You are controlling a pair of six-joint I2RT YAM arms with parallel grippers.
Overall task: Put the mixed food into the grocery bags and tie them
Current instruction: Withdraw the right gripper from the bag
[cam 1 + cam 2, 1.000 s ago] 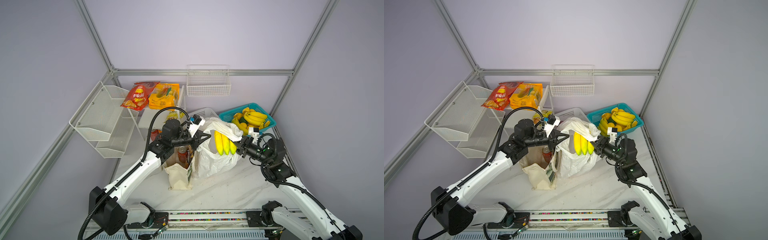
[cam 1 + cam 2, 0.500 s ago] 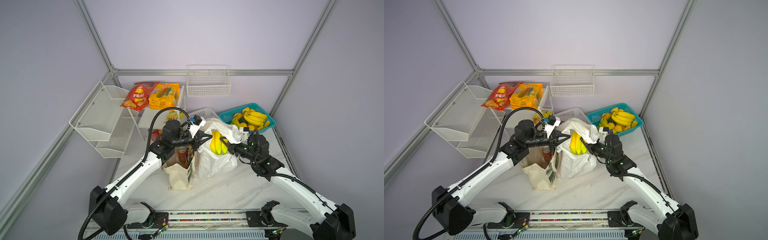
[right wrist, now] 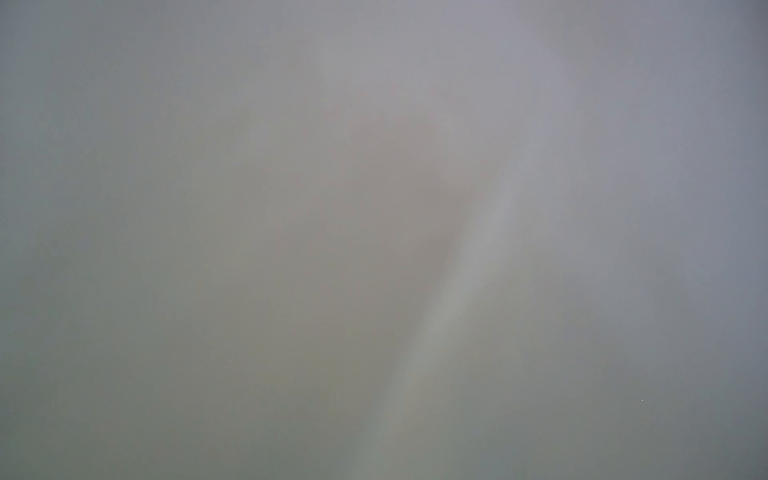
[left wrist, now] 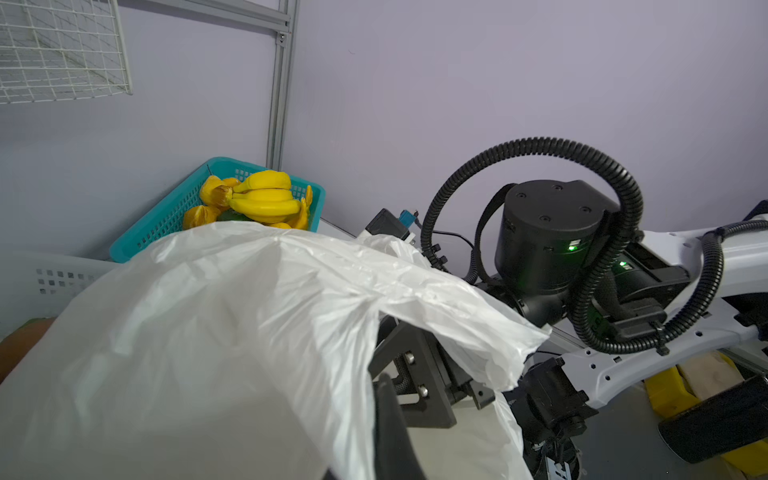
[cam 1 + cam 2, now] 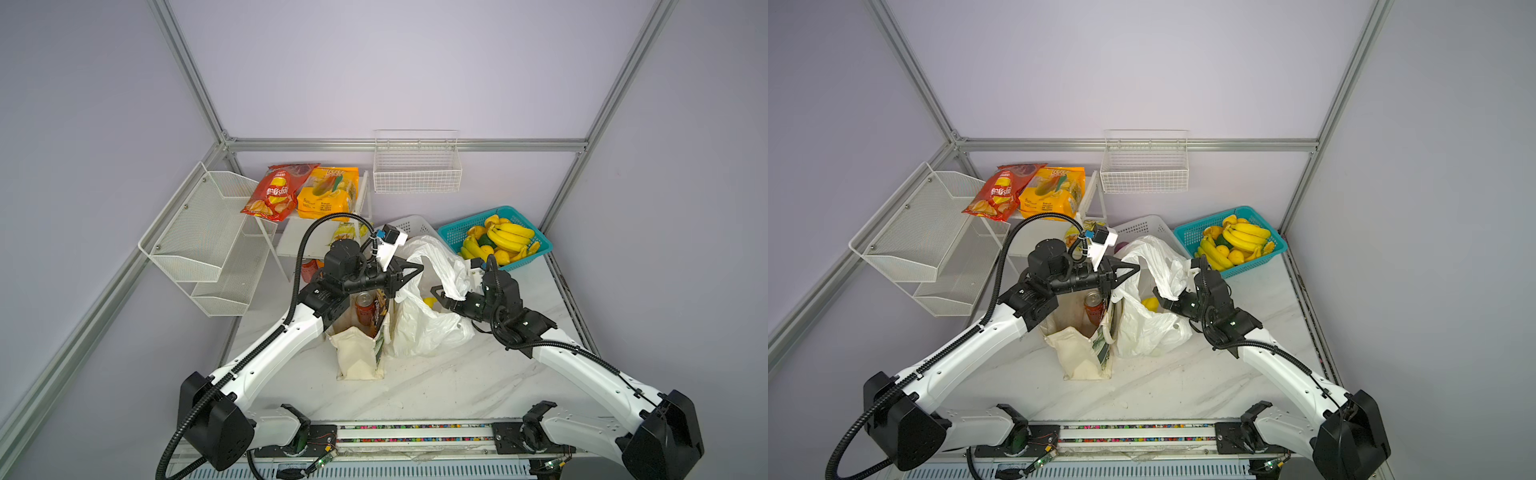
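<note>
In both top views the cream canvas tote (image 5: 358, 359) is seen standing open on the white marble worktop (image 5: 440, 386), w/ the thin white plastic carrier bag (image 5: 428, 332) touching its side. 1 reddish-brown drink can (image 5: 365, 308) is seen upright inside the tote.

The left end effector (image 5: 420, 270) is held above the line where the 2 bags meet. Its jaws are pressed together, the carrier bag's near rim is pinched and lifted by them, and the bag's mouth stands open. A yellow fruit (image 5: 429, 301) is partly seen inside that mouth.

The right end effector (image 5: 437, 296) is placed at the bag's opposite rim, just above the fruit. A loose flap of the bag is draped over it, so whether its jaws are spread cannot be told. The right wrist view is filled w/ grey blur and nothing is made out there.

Behind the carrier bag a white plastic lattice basket (image 5: 409, 226) is seen, and beside it a teal plastic basket (image 5: 451, 237) of bananas. A red crisp packet (image 5: 276, 193) and a yellow-orange packet (image 5: 328, 195) are laid on a white rack at the back.
</note>
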